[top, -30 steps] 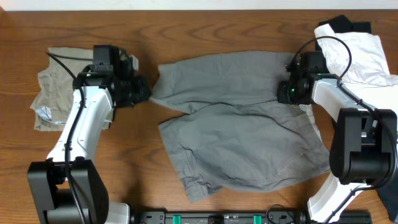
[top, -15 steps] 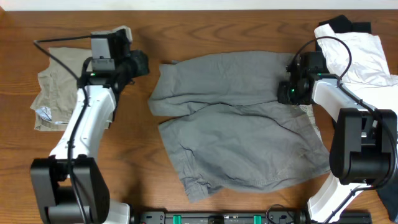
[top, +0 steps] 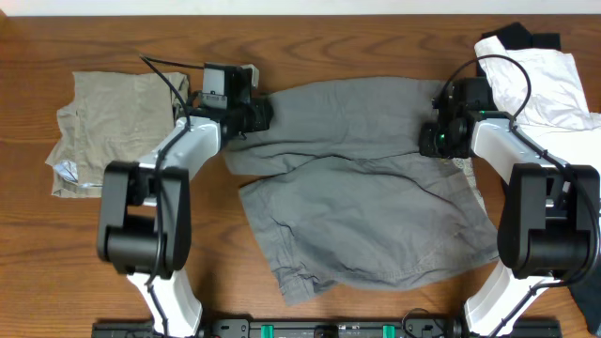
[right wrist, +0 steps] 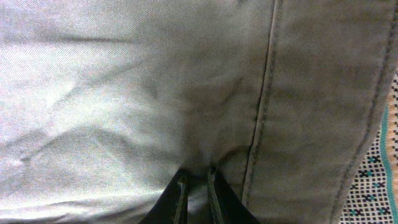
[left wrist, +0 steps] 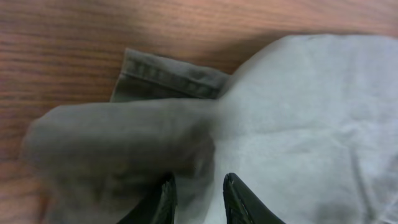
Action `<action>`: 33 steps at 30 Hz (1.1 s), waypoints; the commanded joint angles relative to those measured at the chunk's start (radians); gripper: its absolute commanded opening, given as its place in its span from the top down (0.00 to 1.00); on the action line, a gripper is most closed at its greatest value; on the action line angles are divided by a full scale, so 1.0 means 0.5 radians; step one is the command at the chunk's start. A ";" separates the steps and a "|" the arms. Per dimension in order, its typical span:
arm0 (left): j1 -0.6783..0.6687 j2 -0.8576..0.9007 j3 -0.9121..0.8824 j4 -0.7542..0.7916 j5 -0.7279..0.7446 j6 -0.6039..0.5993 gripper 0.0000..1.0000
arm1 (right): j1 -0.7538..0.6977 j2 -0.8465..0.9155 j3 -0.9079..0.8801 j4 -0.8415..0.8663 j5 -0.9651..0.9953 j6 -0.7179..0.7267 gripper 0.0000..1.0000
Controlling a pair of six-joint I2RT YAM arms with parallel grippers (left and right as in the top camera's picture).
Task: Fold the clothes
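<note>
Across the wooden table (top: 376, 38) the grey shorts (top: 366, 188) lay spread and creased between both arms, the right gripper (right wrist: 197, 186) pinched on their waist end while the left gripper (left wrist: 198, 186), jaws slightly parted, hovered over a leg hem, so the fold looked barely begun and called for grasping that hem.

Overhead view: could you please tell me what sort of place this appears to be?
Probably a robot test bench, not a home: a left arm and right arm work at a wooden table, grey shorts spread between them, khaki shorts and a white garment set aside.
</note>
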 commanded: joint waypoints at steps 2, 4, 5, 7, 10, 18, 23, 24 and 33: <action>0.034 0.170 0.002 0.143 -0.029 0.062 0.69 | -0.002 0.095 -0.092 -0.073 0.166 0.013 0.88; 0.036 0.225 0.002 0.227 -0.152 0.062 0.58 | -0.002 0.095 -0.092 -0.078 0.166 0.013 0.88; 0.035 0.249 0.002 0.283 -0.217 0.062 0.54 | -0.002 0.095 -0.092 -0.083 0.166 0.013 0.88; 0.035 0.294 0.002 0.409 -0.270 0.060 0.48 | -0.002 0.095 -0.092 -0.099 0.166 0.013 0.88; 0.036 0.342 0.002 0.552 -0.272 0.046 0.42 | -0.002 0.095 -0.092 -0.121 0.166 0.013 0.87; 0.168 0.359 0.045 0.505 -0.168 0.000 0.40 | -0.002 0.092 -0.089 -0.065 0.165 0.014 0.79; 0.259 0.138 0.156 0.250 -0.049 0.014 0.37 | -0.003 0.066 0.056 -0.120 0.168 0.013 0.71; 0.269 0.069 0.170 0.184 -0.049 0.029 0.36 | -0.008 0.047 0.112 -0.159 0.169 0.012 0.70; 0.278 -0.690 0.179 -0.926 -0.058 0.101 0.02 | -0.155 -0.308 0.472 -0.592 0.166 0.014 0.18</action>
